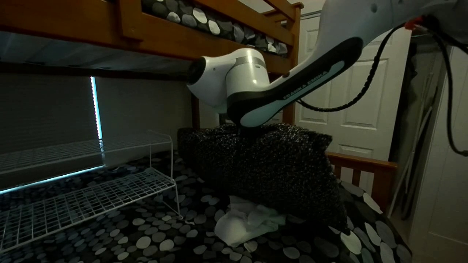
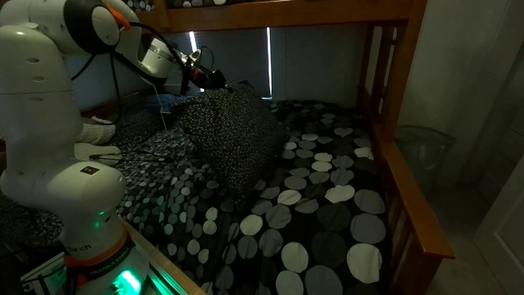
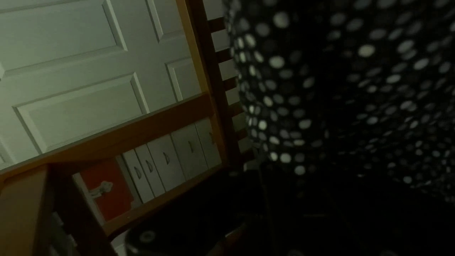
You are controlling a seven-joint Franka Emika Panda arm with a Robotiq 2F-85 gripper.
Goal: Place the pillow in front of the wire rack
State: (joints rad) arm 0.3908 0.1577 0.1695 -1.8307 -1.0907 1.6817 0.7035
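Observation:
The pillow (image 1: 270,171) is large, black and speckled. It stands tilted on the bed, and it also shows in an exterior view (image 2: 237,131). My gripper (image 2: 227,87) is at its top edge and appears shut on it, with the fabric bunched there. In the wrist view, dotted dark fabric (image 3: 277,92), apparently the pillow, runs down to the jaws; the fingers are too dark to make out. The white wire rack (image 1: 106,195) has two shelves and stands on the bed beside the pillow. Only a thin leg of it (image 2: 161,108) shows behind the arm.
A crumpled white cloth (image 1: 245,223) lies by the pillow's lower edge on the dotted bedspread (image 2: 294,196). The upper bunk rail (image 1: 164,29) passes close above the arm. A wooden footboard (image 2: 409,196) closes the bed's end. Pale cloths (image 2: 96,141) lie near the robot's base.

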